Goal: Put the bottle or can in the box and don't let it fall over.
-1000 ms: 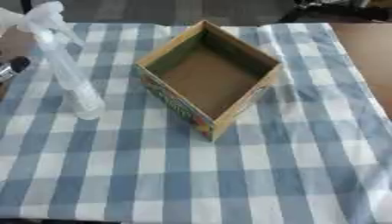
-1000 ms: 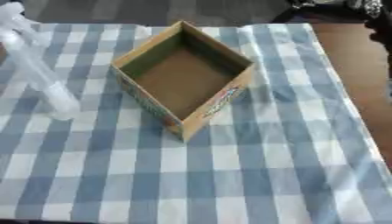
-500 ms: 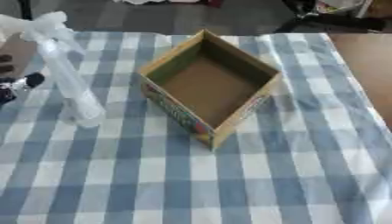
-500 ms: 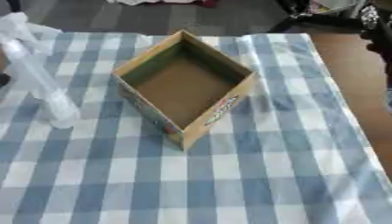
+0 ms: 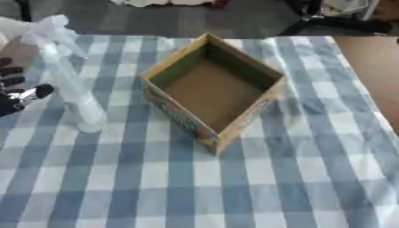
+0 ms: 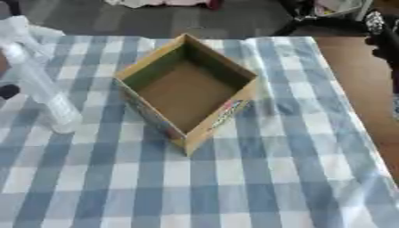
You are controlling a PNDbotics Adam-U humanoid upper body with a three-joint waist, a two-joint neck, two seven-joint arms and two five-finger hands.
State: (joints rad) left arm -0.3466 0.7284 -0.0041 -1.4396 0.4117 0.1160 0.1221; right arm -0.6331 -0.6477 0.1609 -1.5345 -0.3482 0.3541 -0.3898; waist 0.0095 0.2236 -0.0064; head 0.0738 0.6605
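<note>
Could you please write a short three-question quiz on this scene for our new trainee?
1. True or false: the clear spray bottle already stands inside the cardboard box.
2. Which hand shows near the bottle? A) left hand B) right hand
3. Fill in: the box is open at the top and holds ____.

Key: 1 false, since the bottle stands upright on the checked cloth to the box's left; 2 A, at the view's left edge; 3 nothing.
</note>
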